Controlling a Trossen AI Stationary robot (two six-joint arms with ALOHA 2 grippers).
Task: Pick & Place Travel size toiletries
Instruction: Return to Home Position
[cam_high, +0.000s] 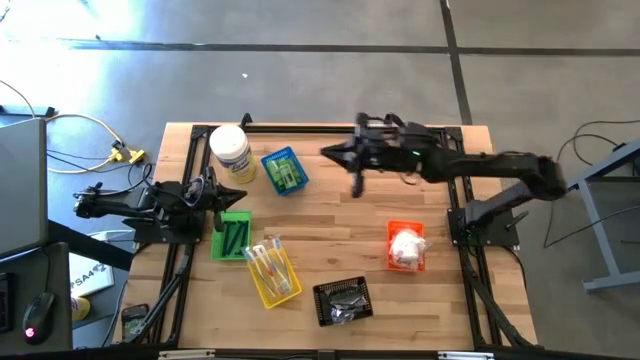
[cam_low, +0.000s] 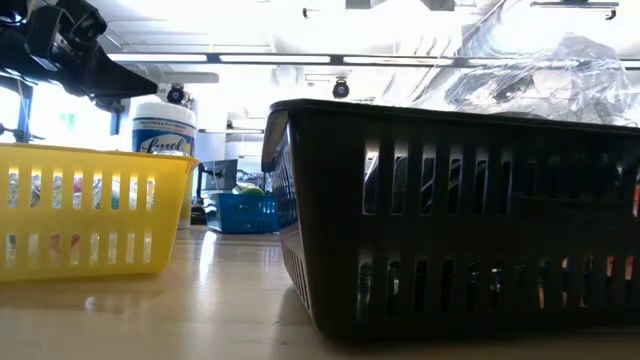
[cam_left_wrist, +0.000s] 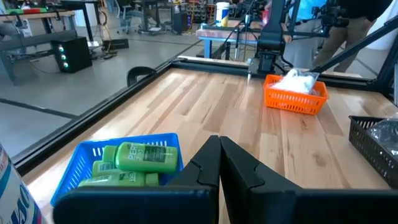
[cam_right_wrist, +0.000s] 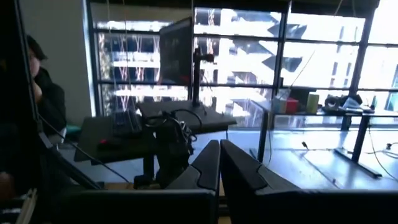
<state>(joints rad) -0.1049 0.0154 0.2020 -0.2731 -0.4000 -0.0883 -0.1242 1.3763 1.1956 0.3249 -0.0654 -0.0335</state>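
Observation:
The toiletries lie sorted in small baskets on the wooden table. Green bottles (cam_left_wrist: 146, 157) fill the blue basket (cam_high: 266, 160). White puffy packets (cam_left_wrist: 298, 81) are in the orange basket (cam_high: 392, 229). Black combs (cam_high: 236, 234) lie in the green basket (cam_high: 217, 242), clear-wrapped sticks (cam_high: 268, 262) in the yellow basket (cam_high: 256, 286), and clear wrappers (cam_low: 540, 65) in the black basket (cam_high: 321, 293). My left gripper (cam_high: 238, 194) is shut and level at the table's left, between the blue and green baskets. My right gripper (cam_high: 328, 152) is shut, raised high over the far middle, with nothing between its fingers (cam_right_wrist: 208, 163).
A big white jar (cam_high: 231, 152) with a yellow label stands at the far left corner beside the blue basket. Bare wood shows in the table's middle (cam_high: 330, 230). A person (cam_right_wrist: 43, 93) sits beyond the table near a desk with a monitor. Cables lie on the floor at left.

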